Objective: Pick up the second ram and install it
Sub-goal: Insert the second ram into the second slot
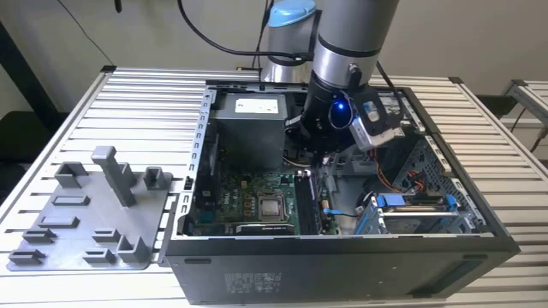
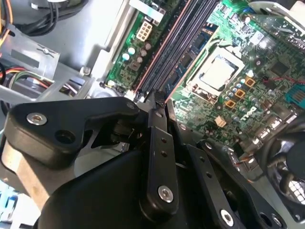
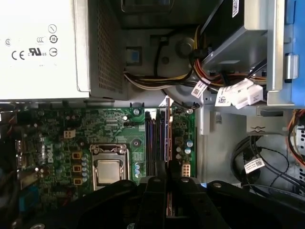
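The second ram apparently stands in motherboard slot.

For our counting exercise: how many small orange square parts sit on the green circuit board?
3 orange squares, in a row beside the processor: one, the next, the last. The gripper may hide more.

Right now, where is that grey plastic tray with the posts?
In the exterior view, the tray lies on the slatted table, on the view's left beside the open computer case.

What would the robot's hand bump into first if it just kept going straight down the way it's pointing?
Most likely the memory slots on the green motherboard: in both wrist views the hand points straight at them, beside the processor socket. How much gap is left is hard to judge.
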You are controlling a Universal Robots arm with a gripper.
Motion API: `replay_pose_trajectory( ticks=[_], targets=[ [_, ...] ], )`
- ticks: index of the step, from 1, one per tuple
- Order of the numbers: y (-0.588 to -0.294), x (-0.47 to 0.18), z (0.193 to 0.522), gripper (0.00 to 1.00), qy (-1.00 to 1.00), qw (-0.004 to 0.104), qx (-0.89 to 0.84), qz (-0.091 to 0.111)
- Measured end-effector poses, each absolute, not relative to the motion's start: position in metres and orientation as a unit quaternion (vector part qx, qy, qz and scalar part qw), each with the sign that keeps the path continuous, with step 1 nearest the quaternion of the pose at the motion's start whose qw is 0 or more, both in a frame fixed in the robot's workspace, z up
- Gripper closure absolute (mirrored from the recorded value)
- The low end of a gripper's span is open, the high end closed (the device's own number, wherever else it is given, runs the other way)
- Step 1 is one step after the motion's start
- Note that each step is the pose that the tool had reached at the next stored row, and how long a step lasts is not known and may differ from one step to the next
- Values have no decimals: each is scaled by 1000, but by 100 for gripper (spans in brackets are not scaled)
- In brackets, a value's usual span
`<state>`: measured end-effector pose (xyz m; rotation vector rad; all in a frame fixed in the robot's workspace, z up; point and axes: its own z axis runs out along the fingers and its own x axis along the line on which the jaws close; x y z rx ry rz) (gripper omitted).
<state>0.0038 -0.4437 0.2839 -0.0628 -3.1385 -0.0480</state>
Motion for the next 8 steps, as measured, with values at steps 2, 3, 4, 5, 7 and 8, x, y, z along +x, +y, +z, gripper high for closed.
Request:
replay_pose_trajectory(
  ticks=[2, 3, 4, 5, 7, 8],
  targets=[
    [-445, 4, 282, 86, -1000, 1, -20, -15],
    [-446, 4, 281, 86, -1000, 1, -20, -16],
    [-446, 4, 279, 86, -1000, 1, -20, -15],
    [-447, 4, 278, 86, -1000, 1, -20, -15],
    [-448, 3, 275, 86, -1000, 1, -20, -15],
    [-448, 3, 273, 86, -1000, 1, -20, -15]
  ],
)
